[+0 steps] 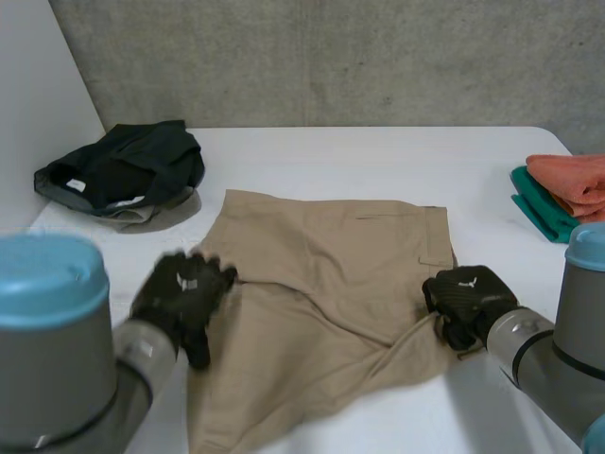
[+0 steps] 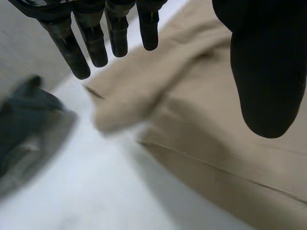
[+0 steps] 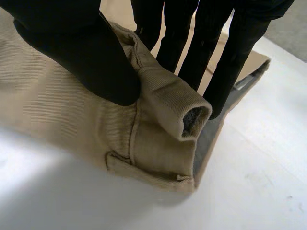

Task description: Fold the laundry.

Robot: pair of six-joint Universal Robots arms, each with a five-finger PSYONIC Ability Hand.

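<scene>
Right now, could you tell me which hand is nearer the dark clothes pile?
Left. The left hand sits open in front of the dark pile; the right hand pinches the tan shorts farther off.

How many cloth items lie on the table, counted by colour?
Tan garment: 1
Dark garment: 1
Grey garment under the dark one: 1
Teal cloth: 1
Orange cloth: 1
Total: 5

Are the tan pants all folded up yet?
Not yet: the tan pants lie spread and wrinkled on the table, and the right hand pinches one rolled edge.
</scene>
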